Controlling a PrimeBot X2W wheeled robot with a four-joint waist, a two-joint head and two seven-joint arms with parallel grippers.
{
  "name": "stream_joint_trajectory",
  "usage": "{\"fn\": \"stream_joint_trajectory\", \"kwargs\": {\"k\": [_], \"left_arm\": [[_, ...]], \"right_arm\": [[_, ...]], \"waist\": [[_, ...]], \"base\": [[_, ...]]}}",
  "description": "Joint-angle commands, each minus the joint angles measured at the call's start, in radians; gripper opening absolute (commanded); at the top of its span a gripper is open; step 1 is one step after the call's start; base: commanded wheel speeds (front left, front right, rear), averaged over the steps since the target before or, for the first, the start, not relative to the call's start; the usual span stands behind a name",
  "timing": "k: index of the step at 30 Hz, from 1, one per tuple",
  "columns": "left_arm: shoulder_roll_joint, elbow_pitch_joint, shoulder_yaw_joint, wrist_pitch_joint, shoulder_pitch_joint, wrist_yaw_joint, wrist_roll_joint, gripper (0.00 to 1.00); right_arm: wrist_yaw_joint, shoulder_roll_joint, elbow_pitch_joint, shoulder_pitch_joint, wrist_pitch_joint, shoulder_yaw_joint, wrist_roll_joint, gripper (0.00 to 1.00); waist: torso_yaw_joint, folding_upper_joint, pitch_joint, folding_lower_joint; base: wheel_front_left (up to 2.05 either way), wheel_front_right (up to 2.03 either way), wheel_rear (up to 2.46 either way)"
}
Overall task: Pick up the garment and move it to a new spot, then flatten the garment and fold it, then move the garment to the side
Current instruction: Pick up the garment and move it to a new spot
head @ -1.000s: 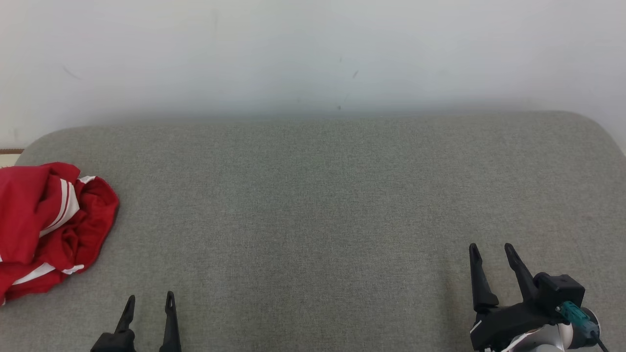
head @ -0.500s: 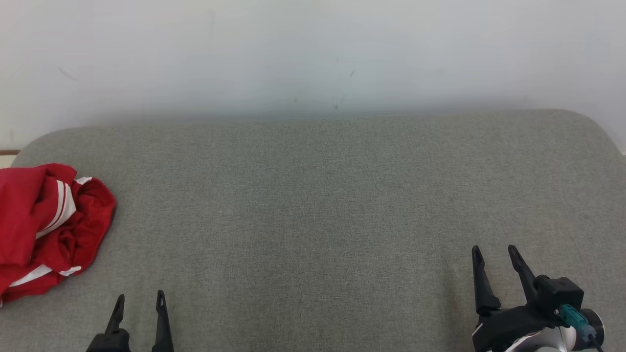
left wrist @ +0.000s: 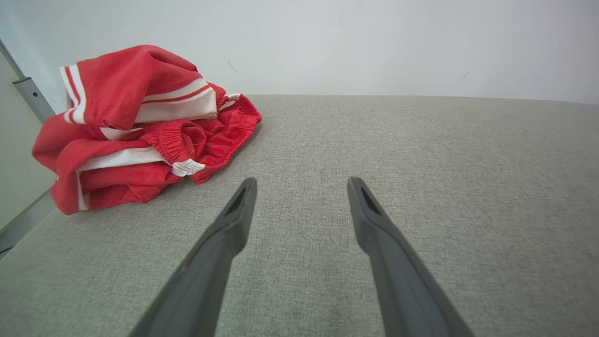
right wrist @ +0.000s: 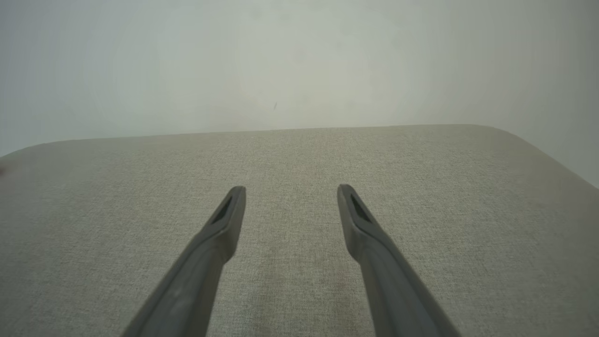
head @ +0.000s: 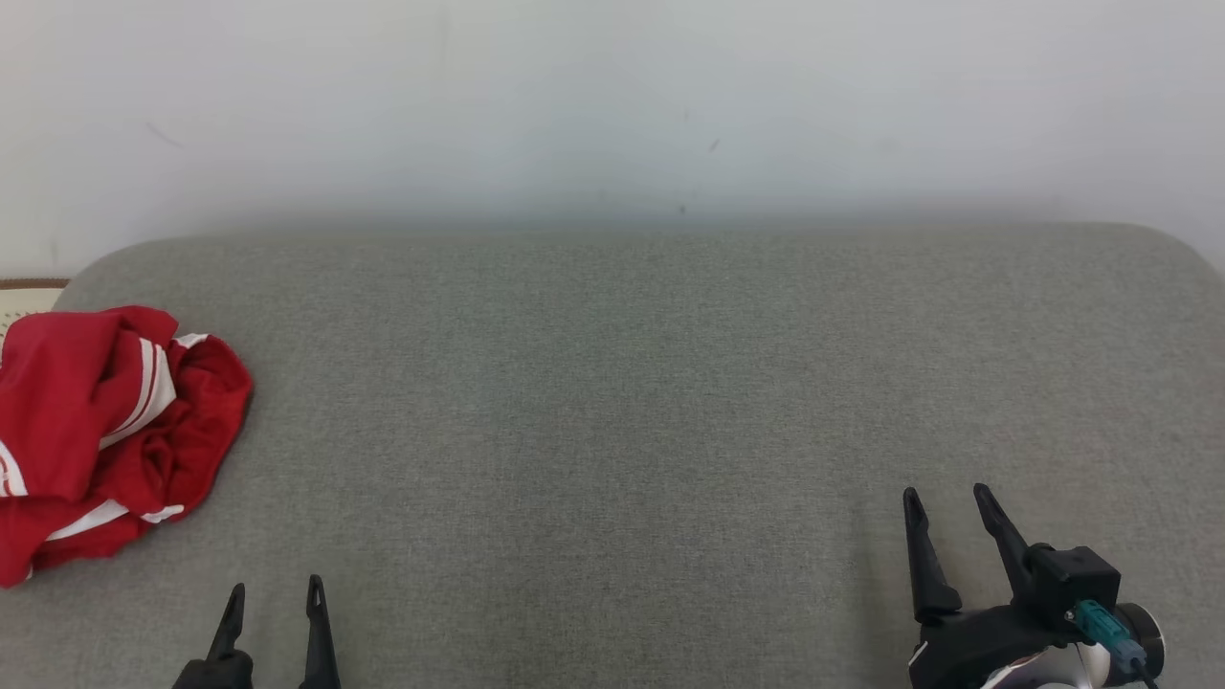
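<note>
The garment (head: pixel 115 431) lies bunched at the far left end of the grey cushion (head: pixel 612 402), close to its left edge. That is the first risk: a push or a clumsy drag from the right could shove the heap over that edge instead of lifting it. Just to its right and nearer the robot, the left gripper (head: pixel 275 586) hangs over bare fabric with its fingers spread apart and nothing between them. It is near the heap but not touching it. If it pinches only the topmost fold, the cloth would probably unroll and trail, or slip free halfway to the new spot. A bite that goes too deep could catch the cushion cover. Far to the right, well apart from the cloth, the right gripper (head: pixel 946 493) also stands released and empty. Flattening will likely need both arms, and a long reach across from there could tug the cloth unevenly and leave it twisted.

The garment is bright red with white stripes, piled in loose, overlapping folds. In the left wrist view, its left side shows a smooth panel folded over, edged in white bands. Toward the right sits a gathered elastic hem and a small white tag. It looks thin and limp, likely to sag wherever it is unsupported.
</note>
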Motion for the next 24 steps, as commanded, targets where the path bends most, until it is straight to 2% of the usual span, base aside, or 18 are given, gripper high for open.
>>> {"fn": "stream_joint_trajectory", "kwargs": {"k": [1,3,20,24], "left_arm": [[0.000,0.001,0.004,-0.005,0.007,0.000,-0.007,1.00],[0.000,0.000,0.007,-0.005,0.007,0.002,-0.013,1.00],[-0.004,0.006,0.050,-0.005,0.040,-0.004,-0.022,1.00],[-0.005,0.008,0.065,-0.005,0.058,-0.003,-0.034,1.00]], "right_arm": [[0.001,-0.005,-0.006,-0.001,-0.005,0.015,0.006,1.00],[0.001,-0.006,-0.006,0.000,-0.004,0.026,0.008,1.00],[0.001,-0.014,0.007,-0.034,-0.003,0.178,0.042,1.00],[0.001,-0.007,0.011,-0.041,-0.003,0.213,0.044,1.00]], "waist": [[0.026,0.0000,0.001,0.0000],[0.038,0.0000,0.001,0.0000],[0.382,0.0000,0.020,0.0000],[0.444,0.0000,0.024,0.0000]], "base": [[0.00,0.00,0.00],[0.00,0.00,0.00],[0.00,0.00,0.00],[0.00,0.00,0.00]]}}
